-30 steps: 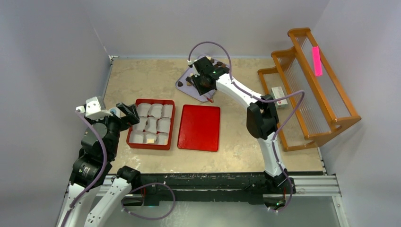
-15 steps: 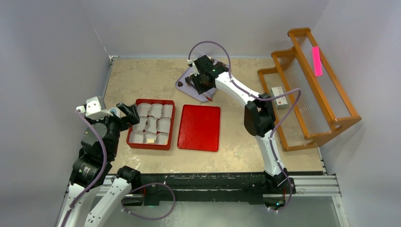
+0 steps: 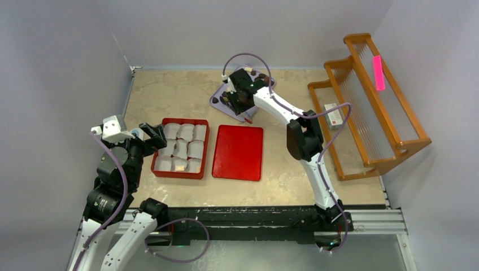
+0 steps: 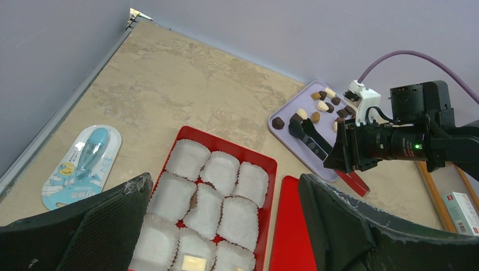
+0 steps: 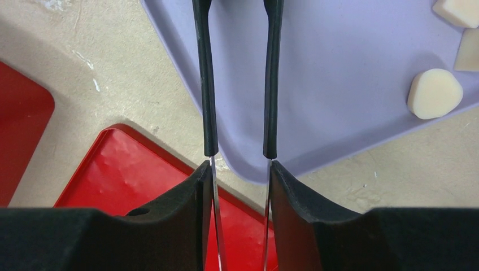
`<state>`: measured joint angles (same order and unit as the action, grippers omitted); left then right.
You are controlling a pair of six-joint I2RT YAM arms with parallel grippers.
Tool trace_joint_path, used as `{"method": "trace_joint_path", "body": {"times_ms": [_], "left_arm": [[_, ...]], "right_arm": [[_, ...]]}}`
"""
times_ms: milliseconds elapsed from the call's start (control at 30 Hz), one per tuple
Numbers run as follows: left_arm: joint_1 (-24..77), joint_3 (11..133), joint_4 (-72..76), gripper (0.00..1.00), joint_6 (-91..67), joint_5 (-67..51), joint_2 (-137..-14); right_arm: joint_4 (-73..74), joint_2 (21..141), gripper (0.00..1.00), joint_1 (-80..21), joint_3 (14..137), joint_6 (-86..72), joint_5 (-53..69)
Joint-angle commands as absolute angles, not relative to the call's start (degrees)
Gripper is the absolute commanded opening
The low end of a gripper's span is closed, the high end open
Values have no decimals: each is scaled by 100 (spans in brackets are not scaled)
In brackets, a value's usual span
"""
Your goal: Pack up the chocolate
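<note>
Cream and dark brown chocolate (image 4: 322, 105) pieces lie on a lavender plate (image 3: 217, 102) at the back of the table; three cream pieces show in the right wrist view. My right gripper (image 3: 240, 101) (image 5: 239, 169) is shut on black-tipped metal tongs (image 5: 210, 84) (image 4: 308, 138), whose arms reach over the plate (image 5: 339, 68); their tips are out of the wrist view. The red box (image 3: 179, 119) (image 4: 271, 164) holds white paper cups, and a cream piece (image 4: 192, 263) sits in one. My left gripper (image 3: 155, 140) (image 4: 225, 183) hangs open at the box's left side.
The red lid (image 3: 238, 152) lies right of the box. A wooden rack (image 3: 373, 101) with a small box (image 3: 334, 116) and a pink tag (image 3: 378, 72) stands at the right. A blue-and-white packet (image 4: 82, 164) lies left of the box. Grey walls close in the table.
My right gripper has come down a little over the plate with the tongs, and the tongs have spread slightly. The left arm has stayed still.
</note>
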<state>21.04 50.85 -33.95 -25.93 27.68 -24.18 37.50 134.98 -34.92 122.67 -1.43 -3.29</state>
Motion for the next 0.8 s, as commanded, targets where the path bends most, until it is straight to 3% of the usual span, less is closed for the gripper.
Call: {"method": "trace_joint_path", "body": {"times_ms": [0,267,767], "left_arm": [[2074,5067,-3208,100,-2575,2733,-2454],[2074,5062,-3208,100,-2575,2750,-2435],[2074,5063,-3217,100,-2575,2782,-2434]], "right_arm": [[3878,13545,40,-3489,12623,-35,-316],[3761,13367,30,-3489,12427,-35,-403],[3273,12313,22,-3506,11525,-268,-115]]}}
